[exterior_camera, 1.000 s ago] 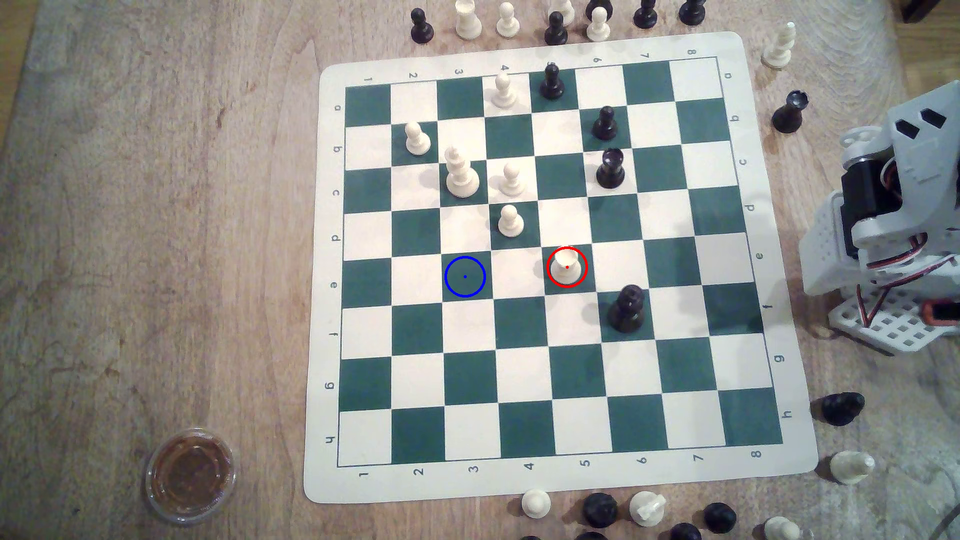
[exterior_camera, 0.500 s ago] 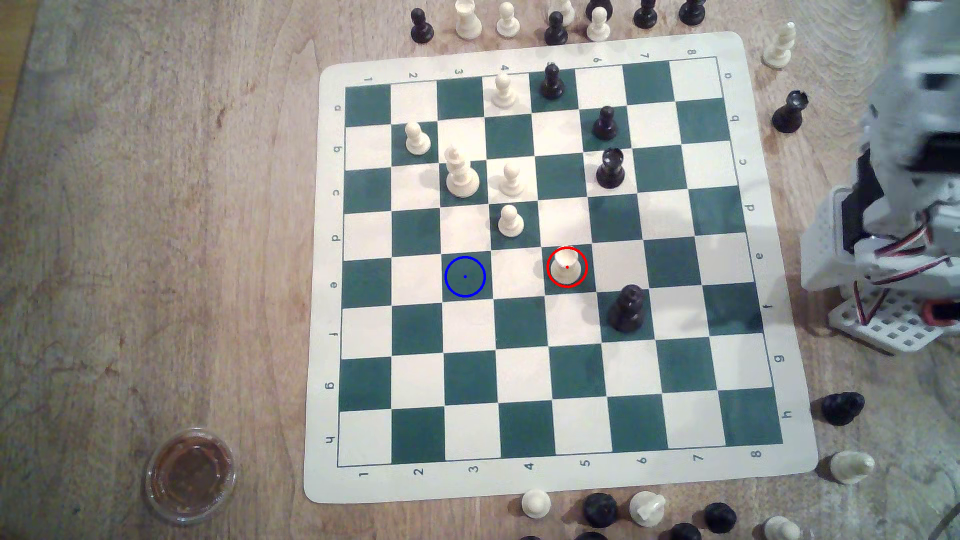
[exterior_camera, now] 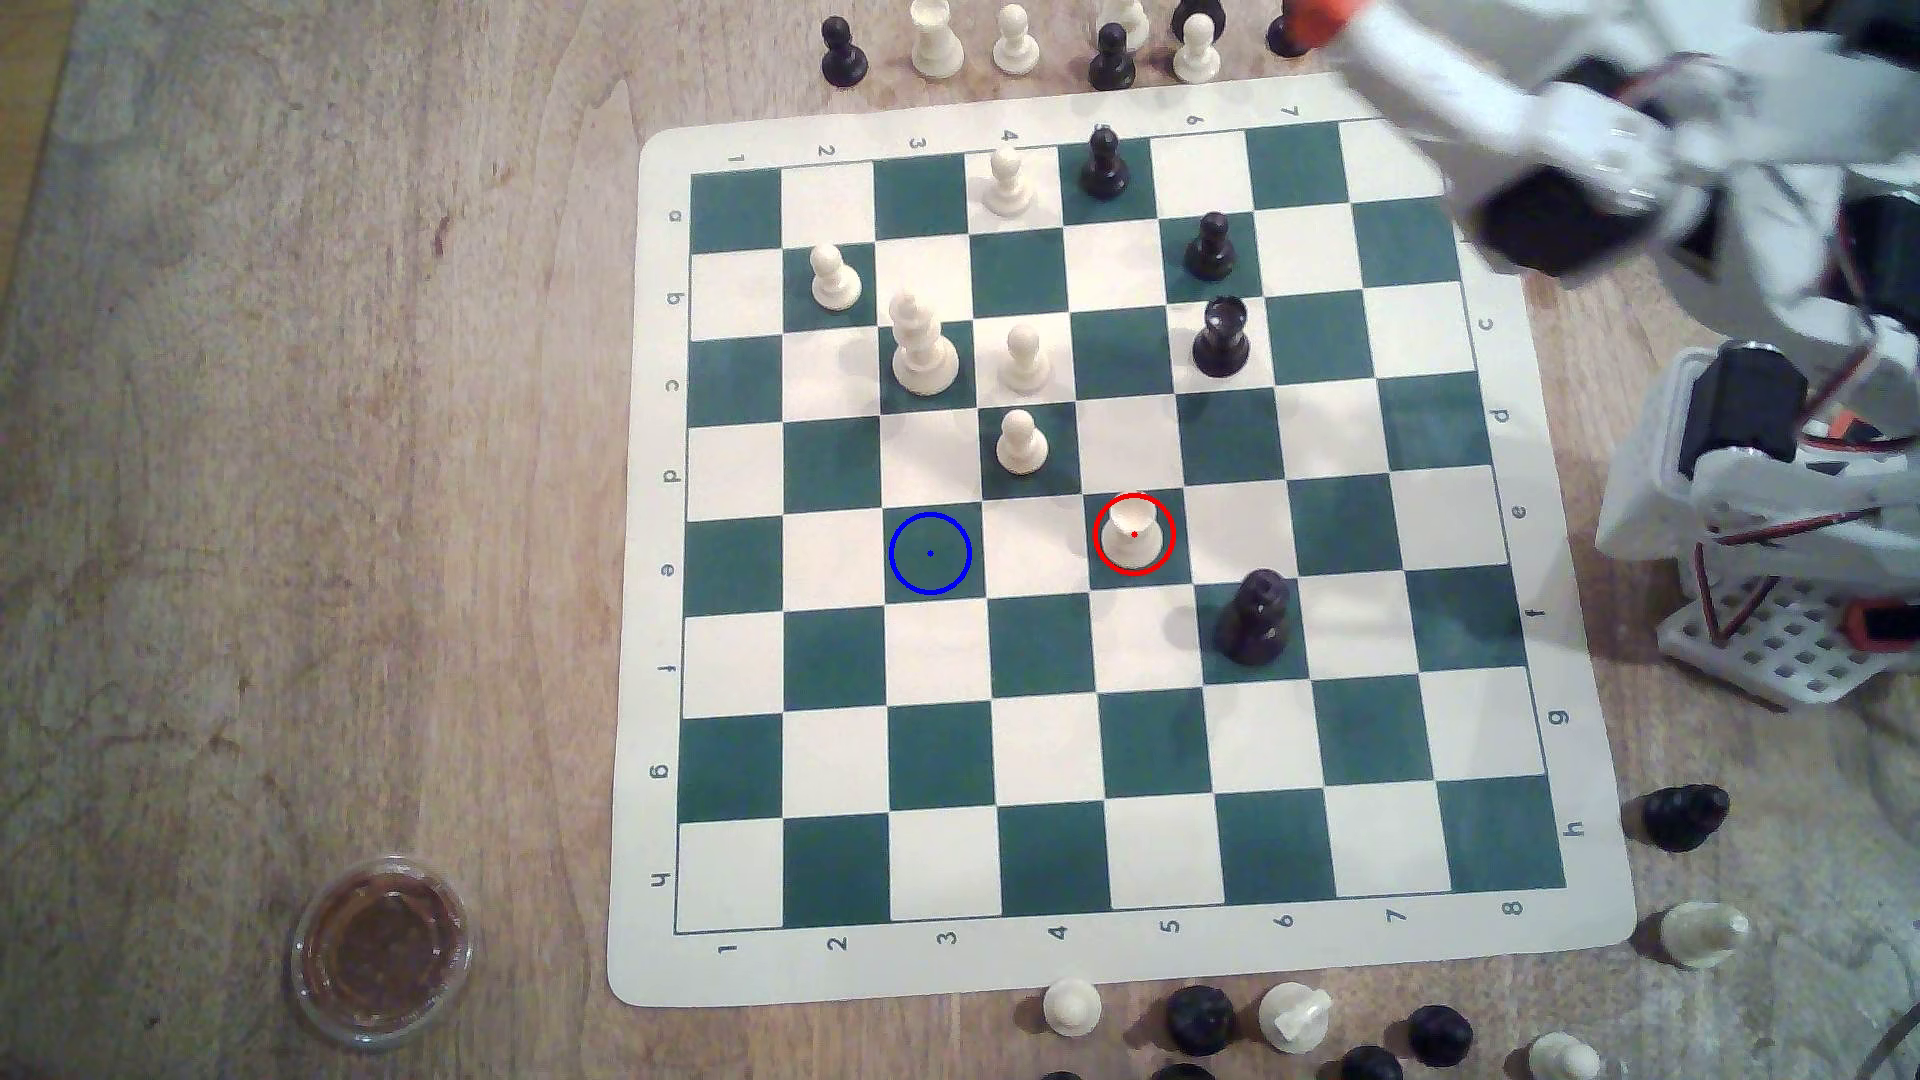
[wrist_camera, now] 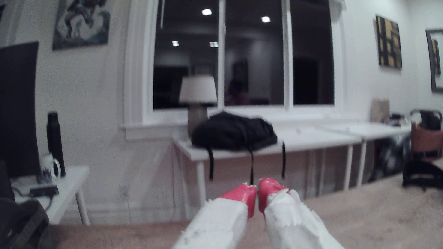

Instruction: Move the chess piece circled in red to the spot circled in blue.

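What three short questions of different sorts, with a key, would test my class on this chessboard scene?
1. True or false: the short cream-white rook with the flat rimmed top stands on the blue-ringed dark green square.
2. Multiple choice: in the exterior view, the piece nearest the rook is A) the tall black piece with a flared base, B) the tall cream piece with stacked collars, C) the clear round lidded cup.
3. Fill in: in the wrist view, the red-tipped white gripper has its jaws ____.

Key: 1 false, since the rook stands in the red ring, two squares toward the exterior view's right; 2 A; 3 shut.
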You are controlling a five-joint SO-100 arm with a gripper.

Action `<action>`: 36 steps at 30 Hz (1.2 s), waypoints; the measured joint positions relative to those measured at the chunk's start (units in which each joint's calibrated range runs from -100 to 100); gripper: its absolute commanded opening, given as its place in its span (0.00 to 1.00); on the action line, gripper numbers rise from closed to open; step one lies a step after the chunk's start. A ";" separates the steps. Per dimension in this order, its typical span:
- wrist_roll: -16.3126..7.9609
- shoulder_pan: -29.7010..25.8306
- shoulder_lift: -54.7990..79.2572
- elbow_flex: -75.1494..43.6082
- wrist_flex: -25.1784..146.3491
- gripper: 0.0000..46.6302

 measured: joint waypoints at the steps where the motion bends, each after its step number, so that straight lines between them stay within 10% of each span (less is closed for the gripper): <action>1: -0.15 1.11 3.44 -4.34 7.25 0.00; 10: -5.76 -2.36 23.96 -25.58 45.10 0.05; 22: -13.14 -10.91 47.17 -37.87 58.88 0.54; 36: -13.53 -11.14 61.25 -37.05 54.82 0.49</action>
